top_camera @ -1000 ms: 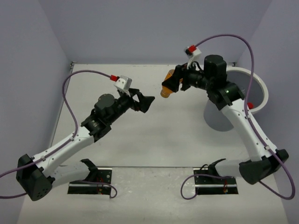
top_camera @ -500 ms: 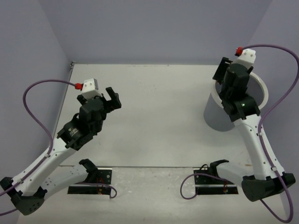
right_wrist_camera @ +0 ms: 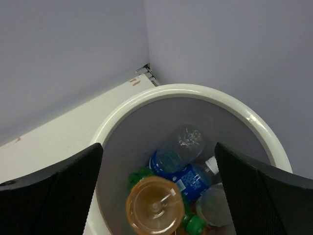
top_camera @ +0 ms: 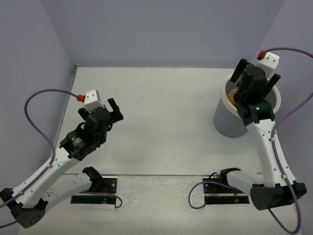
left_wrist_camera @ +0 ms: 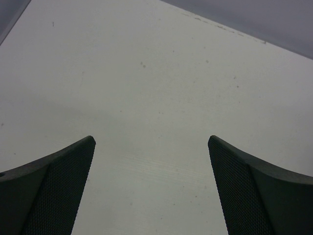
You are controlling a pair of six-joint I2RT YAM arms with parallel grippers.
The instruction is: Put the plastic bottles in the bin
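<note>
Orange plastic first: a short orange bottle [right_wrist_camera: 154, 205] is down inside the bin [right_wrist_camera: 190, 90], one round end facing up. It lies on a heap with a clear blue-labelled bottle [right_wrist_camera: 182, 169] and a green bottle [right_wrist_camera: 194, 224]. The bin stands at the far right of the table [top_camera: 166, 98], close to the right wall. Directly over its mouth hangs the right gripper [right_wrist_camera: 159, 147], fingers spread wide and holding nothing. Over on the left, the left gripper [top_camera: 116, 109] hovers above bare tabletop, well apart from the bin, its fingers also wide and empty.
</note>
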